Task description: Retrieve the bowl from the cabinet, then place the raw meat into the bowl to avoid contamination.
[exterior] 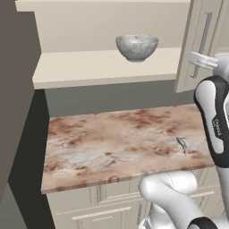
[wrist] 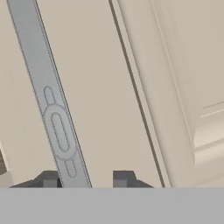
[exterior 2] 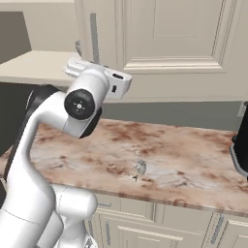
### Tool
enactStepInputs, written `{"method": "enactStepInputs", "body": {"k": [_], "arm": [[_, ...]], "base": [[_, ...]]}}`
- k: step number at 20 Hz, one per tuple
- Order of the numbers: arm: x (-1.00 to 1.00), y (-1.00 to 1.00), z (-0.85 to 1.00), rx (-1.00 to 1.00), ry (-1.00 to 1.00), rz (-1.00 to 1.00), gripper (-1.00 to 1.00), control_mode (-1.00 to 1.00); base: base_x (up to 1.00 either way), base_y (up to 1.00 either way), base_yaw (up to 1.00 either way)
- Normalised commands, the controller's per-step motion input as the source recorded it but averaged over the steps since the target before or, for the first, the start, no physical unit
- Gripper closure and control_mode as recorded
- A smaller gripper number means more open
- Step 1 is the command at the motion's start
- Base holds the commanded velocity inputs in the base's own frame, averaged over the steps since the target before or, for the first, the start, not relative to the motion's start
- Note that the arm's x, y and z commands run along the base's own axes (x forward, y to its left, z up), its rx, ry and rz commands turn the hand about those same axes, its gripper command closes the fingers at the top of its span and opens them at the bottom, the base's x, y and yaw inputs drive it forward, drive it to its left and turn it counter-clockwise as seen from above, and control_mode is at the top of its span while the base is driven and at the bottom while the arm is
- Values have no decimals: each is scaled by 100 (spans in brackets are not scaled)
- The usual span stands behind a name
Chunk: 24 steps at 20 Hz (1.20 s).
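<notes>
Mottled grey-white stone bowl (exterior: 137,46): upper centre of the left base view, upright on the beige interior shelf (exterior: 89,67) of the cabinet, untouched, well apart from the arm.

Cream cabinet, raised-panel door (exterior: 201,44): swung open at the upper right of the left base view, so the shelf and bowl stand exposed. Its long grey bar handle (wrist: 54,113) runs diagonally down the left half of the hand view and passes between the two dark finger tips at the bottom.

Gripper (wrist: 83,178): at the door handle, one tip on either side of the bar. A narrow gap shows between the right tip and the bar; the jaws look parted a little, straddling the handle rather than clamped on it, though the tips are half cut off by the frame edge and whether the left tip touches cannot be told.

Reddish marble counter (exterior: 120,143): middle of both base views. A small grey item (exterior: 182,144) lies at its right side in the left base view; too small to identify, possibly the raw meat.

Progress, judged: door open, first step done. Remaining: clear the handle, reach into the shelf, take the bowl, set it on the counter, put the meat in. Early stage.
</notes>
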Motion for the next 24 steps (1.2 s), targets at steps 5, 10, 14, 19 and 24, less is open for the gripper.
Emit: {"method": "enactStepInputs", "body": {"k": [5,10,14,19,24], "arm": [[-71,-64,35,6,0,0,100,-100],[-73,-65,39,6,1,0,100,-100],[-77,-65,40,5,1,0,100,-100],[-79,-65,41,3,1,0,100,-100],[-79,-64,37,1,0,0,100,-100]], "base": [[0,0,0],[0,0,0],[0,0,0],[0,0,0],[0,0,0]]}}
